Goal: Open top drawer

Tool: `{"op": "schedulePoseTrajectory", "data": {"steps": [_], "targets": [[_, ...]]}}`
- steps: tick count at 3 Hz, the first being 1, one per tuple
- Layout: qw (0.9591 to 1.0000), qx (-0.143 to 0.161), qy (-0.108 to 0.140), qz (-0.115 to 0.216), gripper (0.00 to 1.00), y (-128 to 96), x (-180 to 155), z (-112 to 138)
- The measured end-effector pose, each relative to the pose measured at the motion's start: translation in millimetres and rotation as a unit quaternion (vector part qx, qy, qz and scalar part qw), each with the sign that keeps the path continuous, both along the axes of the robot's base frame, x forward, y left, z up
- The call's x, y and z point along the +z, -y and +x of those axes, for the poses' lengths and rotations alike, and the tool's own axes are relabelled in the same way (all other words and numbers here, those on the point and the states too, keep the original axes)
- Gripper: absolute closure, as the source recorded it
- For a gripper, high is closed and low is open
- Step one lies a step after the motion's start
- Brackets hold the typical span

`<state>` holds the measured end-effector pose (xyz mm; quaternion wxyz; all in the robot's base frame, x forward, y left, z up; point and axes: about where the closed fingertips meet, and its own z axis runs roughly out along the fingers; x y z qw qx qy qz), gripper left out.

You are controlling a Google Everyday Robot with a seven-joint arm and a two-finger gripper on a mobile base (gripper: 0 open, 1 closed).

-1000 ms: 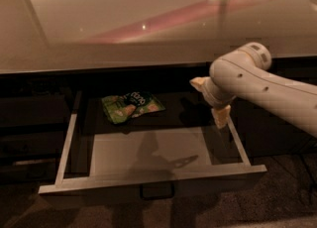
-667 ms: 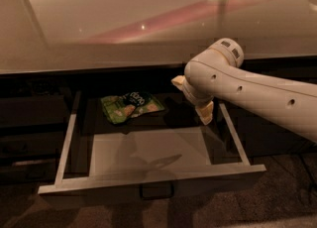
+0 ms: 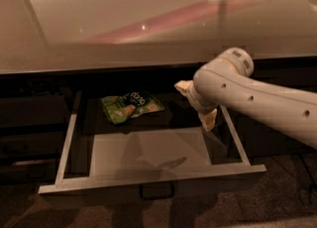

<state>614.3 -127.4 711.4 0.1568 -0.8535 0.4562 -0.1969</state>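
The top drawer [image 3: 148, 176] stands pulled out below the countertop, its pale flat floor showing and its small loop handle [image 3: 156, 191] at the centre of the front. A green snack bag [image 3: 130, 106] lies at the back of the drawer. My white arm [image 3: 257, 100] reaches in from the right. The gripper [image 3: 196, 104] hangs over the drawer's back right part, just right of the bag and apart from it. It is open, its two pale fingertips [image 3: 208, 119] spread with nothing held.
A glossy beige countertop [image 3: 148, 19] overhangs the drawer. Dark cabinet fronts [image 3: 29, 128] flank the drawer on the left, and speckled brown floor [image 3: 277, 192] lies at the lower right. The drawer's side rails [image 3: 68, 138] stick out towards me.
The arm and gripper have shifted left over the drawer's back right part. The drawer and the bag have not moved.
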Motion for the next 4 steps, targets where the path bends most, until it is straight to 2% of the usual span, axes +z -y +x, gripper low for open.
{"op": "schedulePoseTrajectory", "data": {"steps": [1, 2, 3, 4], "targets": [[0.9990, -0.007, 0.037, 0.023, 0.00, -1, -5, -30], [0.9961, -0.019, 0.071, 0.048, 0.00, -8, -15, -59], [0.9957, -0.026, 0.082, 0.034, 0.00, 4, -22, -86], [0.9964, -0.043, 0.068, -0.026, 0.00, 29, -38, -122]]}}
